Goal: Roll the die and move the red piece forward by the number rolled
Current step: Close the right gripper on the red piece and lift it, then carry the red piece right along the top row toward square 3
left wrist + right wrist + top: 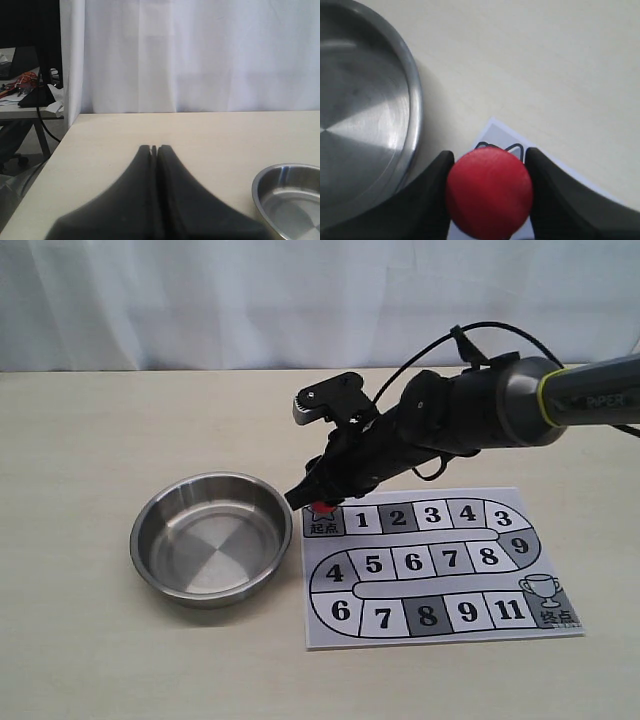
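The left gripper (154, 150) has its fingers pressed together with nothing between them. It hangs over bare desk (100, 440) with the steel bowl (205, 597) off to one side.

The right gripper (316, 498) reaches down across the board sheet (314, 632). Its fingers (427, 200) stand at a narrow gap, clamped on either side of the red piece (489, 192). The piece sits on the start square at the sheet's far left corner.

The desk lies bare left of the bowl and along the far edge. The bowl's right rim is just beside the sheet's left edge, near the piece. The sheet lies toward the desk's front right, and its track past the first square is uncovered.

The start square reads 起点. The top row then runs 1, 2, 3, 4, 3, with 9 on the bend. The middle row reads 4, 5, 6, 7, 8 and the bottom row 6, 7, 8, 9, 11. The last square shows a trophy and 终点. The arm's sleeve shows the letters "PER".
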`<state>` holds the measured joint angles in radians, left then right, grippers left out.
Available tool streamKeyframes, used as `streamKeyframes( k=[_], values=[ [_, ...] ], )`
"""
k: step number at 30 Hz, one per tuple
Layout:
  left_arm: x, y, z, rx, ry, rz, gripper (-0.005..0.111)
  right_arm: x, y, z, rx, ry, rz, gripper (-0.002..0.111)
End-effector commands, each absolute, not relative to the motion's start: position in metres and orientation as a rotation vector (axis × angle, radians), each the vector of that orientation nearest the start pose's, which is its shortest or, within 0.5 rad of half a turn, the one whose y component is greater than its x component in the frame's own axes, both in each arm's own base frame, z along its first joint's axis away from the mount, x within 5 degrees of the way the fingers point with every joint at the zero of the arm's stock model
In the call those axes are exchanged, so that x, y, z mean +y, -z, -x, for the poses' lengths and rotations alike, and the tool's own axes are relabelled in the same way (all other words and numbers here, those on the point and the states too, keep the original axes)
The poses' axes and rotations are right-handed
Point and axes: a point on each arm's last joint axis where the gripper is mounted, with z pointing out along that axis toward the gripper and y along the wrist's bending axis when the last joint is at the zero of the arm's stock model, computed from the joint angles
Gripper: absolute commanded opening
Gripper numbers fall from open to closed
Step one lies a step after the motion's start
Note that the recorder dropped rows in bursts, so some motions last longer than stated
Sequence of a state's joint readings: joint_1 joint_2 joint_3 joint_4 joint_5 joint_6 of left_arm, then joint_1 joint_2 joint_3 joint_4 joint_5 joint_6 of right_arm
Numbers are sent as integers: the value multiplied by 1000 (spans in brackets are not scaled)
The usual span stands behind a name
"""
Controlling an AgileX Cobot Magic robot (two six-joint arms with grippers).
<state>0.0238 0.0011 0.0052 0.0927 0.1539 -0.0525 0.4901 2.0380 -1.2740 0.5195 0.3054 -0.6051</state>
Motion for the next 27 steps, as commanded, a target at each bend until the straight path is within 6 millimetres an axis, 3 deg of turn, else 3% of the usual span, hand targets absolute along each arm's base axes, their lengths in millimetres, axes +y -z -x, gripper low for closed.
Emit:
streamKeyframes(
  k=[1,9,19,27],
  values=[
    [3,-200,-56,1627,-59,-3,0,210,-159,-366,2386,-347,825,4],
    [3,-200,-56,1627,-59,-3,0,201,-170,-368,2377,-346,803,4],
    [3,-200,-56,1627,-59,-3,0,177,-168,-375,2445,-348,756,4],
    [3,-200,-56,1625,-59,-3,0,175,-166,-375,2446,-312,816,4]
  ],
)
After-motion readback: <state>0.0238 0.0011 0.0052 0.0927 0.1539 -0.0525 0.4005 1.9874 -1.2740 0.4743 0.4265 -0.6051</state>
